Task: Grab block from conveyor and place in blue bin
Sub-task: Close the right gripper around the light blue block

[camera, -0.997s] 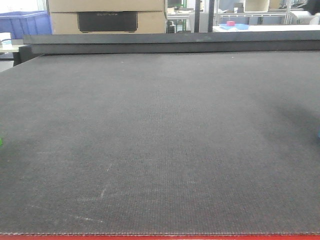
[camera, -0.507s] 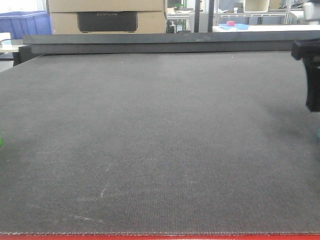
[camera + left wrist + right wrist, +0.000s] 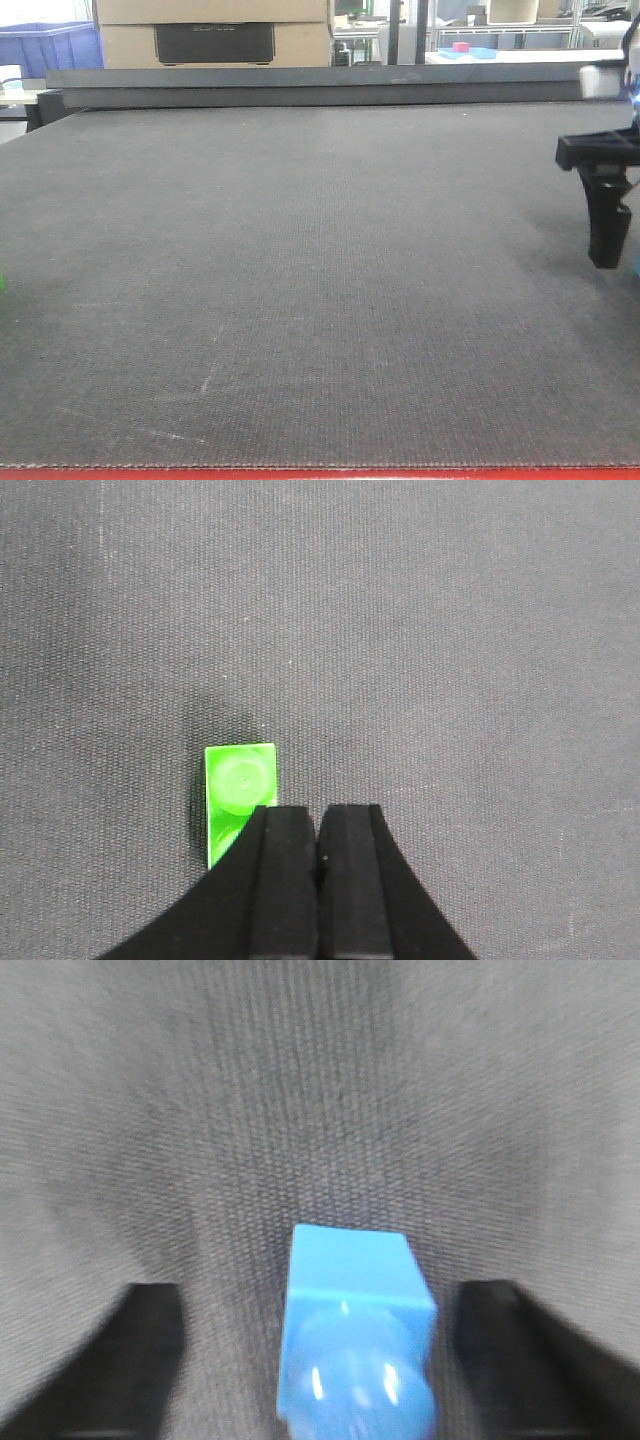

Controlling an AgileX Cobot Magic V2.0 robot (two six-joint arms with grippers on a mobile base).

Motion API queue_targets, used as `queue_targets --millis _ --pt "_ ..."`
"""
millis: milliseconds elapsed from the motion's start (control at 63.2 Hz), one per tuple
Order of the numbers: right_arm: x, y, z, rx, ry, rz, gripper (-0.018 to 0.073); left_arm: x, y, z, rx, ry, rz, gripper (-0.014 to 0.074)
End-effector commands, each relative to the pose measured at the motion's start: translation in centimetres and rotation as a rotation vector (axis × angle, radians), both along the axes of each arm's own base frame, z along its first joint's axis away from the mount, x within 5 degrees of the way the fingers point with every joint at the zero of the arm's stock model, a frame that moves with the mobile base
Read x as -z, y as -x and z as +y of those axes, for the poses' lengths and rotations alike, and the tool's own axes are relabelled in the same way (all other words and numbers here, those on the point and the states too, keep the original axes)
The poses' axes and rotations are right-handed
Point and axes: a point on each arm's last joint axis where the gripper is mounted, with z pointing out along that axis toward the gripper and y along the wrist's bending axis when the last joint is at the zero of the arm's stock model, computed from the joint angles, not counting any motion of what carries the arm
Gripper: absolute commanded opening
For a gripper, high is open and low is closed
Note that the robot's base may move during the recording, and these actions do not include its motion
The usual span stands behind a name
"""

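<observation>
The conveyor [image 3: 320, 280] is a wide dark grey woven belt with a red front edge. A blue block [image 3: 355, 1340] lies on it between the wide-open fingers of my right gripper [image 3: 322, 1360], with a gap on each side. One right finger [image 3: 607, 215] hangs just above the belt at the right edge of the front view, beside a sliver of the blue block [image 3: 637, 265]. My left gripper [image 3: 318, 815] is shut and empty above the belt. A green block [image 3: 240, 795] lies just left of its fingertips, partly hidden. Its sliver [image 3: 2, 283] shows at the left edge of the front view.
A blue bin [image 3: 50, 45] stands behind the belt's far left end, beside a cardboard box [image 3: 215, 35]. A raised dark rail [image 3: 320, 85] runs along the belt's far side. Shelving with a small blue tray [image 3: 470, 50] stands at the far right.
My right gripper has come into the front view from the right edge, then moved down and a little left toward the belt. The belt and the blocks' slivers have not shifted.
</observation>
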Motion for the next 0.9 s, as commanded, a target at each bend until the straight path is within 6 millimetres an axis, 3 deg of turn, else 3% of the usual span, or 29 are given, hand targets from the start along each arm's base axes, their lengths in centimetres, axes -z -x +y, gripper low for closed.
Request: queue_targets --millis 0,174,269,427,633,760,887 --pt "-0.1 -0.1 0.0 0.005 0.001 -0.001 0.0278 -0.1 0.0 -0.2 0.002 0.008 -0.008 -0.0111" --pt "-0.1 -0.2 -0.3 -0.011 0.032 -0.008 0.005 0.0 0.1 -0.2 0.005 0.008 0.004 -0.0111" --pt "-0.3 -0.1 -0.4 -0.015 0.041 -0.017 -0.0162 0.0 0.2 -0.2 0.005 0.011 0.008 -0.0111" --pt "-2.4 0.5 -0.5 -0.014 0.03 -0.075 -0.0167 -0.2 0.4 -0.3 0.013 0.02 0.035 -0.0111" --pt "-7.2 2.5 -0.9 -0.109 0.018 -0.253 -0.0167 -2.0 0.7 -0.1 -0.048 0.015 0.069 -0.0111" --pt "-9.9 3.5 -1.1 -0.13 0.006 -0.398 -0.0167 -2.7 0.7 0.6 -0.14 -0.112 0.062 -0.0111" --pt "-11.4 4.1 -1.2 -0.128 -0.005 -0.491 -0.0167 -2.5 0.7 -0.5 -0.113 -0.165 0.065 -0.0111"
